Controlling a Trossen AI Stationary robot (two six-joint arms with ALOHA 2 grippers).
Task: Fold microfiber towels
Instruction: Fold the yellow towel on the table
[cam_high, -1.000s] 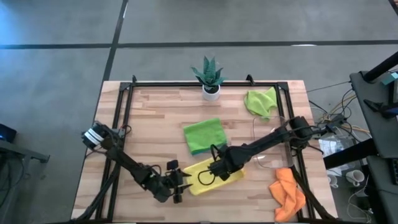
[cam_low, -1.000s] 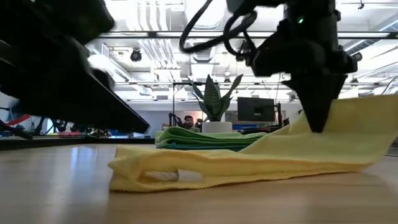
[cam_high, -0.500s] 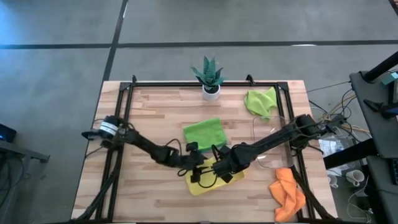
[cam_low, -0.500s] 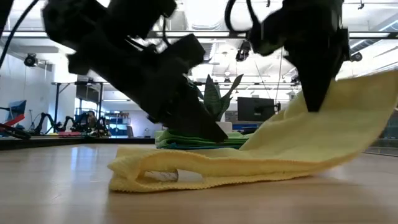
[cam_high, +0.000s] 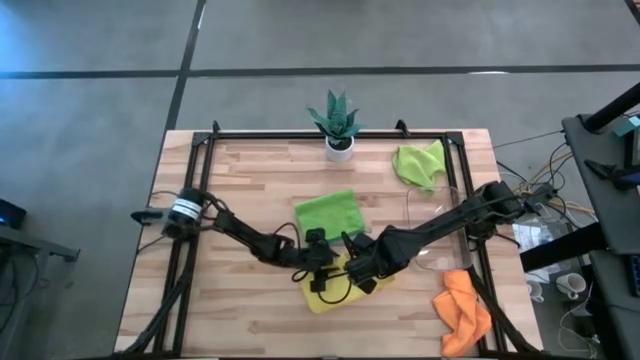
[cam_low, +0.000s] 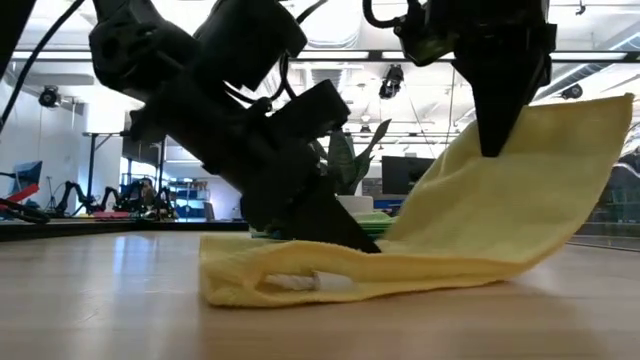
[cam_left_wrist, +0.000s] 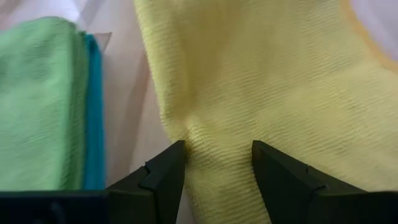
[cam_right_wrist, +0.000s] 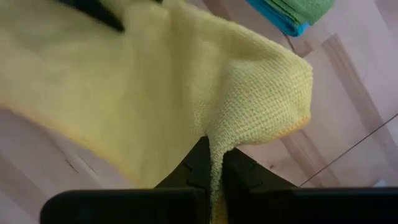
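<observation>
A yellow towel (cam_high: 338, 288) lies near the table's front middle. Its one end rests on the wood, doubled over, and its other end (cam_low: 560, 170) is raised. My right gripper (cam_right_wrist: 214, 148) hangs over the towel and is shut on it. My left gripper (cam_left_wrist: 214, 152) slants down from the table's left, open, with its fingertips on the flat part of the towel. Behind them a folded green towel (cam_high: 328, 214) rests on a blue one (cam_left_wrist: 93, 112). A crumpled lime towel (cam_high: 420, 164) lies at the far right, and an orange towel (cam_high: 463, 310) at the near right. My left gripper has both open fingertips (cam_left_wrist: 168, 165) on the top face of the yellow towel's flat-lying part (cam_left_wrist: 217, 134), slanting down from the table's left. The cloth puckers a little between them. My right gripper pinches a pucker of the yellow towel near its hemmed edge (cam_right_wrist: 217, 127) between its shut fingers, from above, pointing down. Whether that is one layer or several I cannot tell. The held part is lifted, and the cloth slopes down to the end on the table (cam_low: 290, 280).
A small potted plant (cam_high: 338, 124) stands at the far middle edge. A clear tray (cam_high: 432, 232) sits to the right of the towels. A black frame (cam_high: 200, 190) runs along the table's sides. Bare wood (cam_high: 230, 320) shows at the near left.
My left gripper has swung from the near left of the table toward the right and far side, and has come down onto the yellow towel. My right gripper has risen a little, lifting the towel's held end higher. The towel's doubled end stays on the wood.
</observation>
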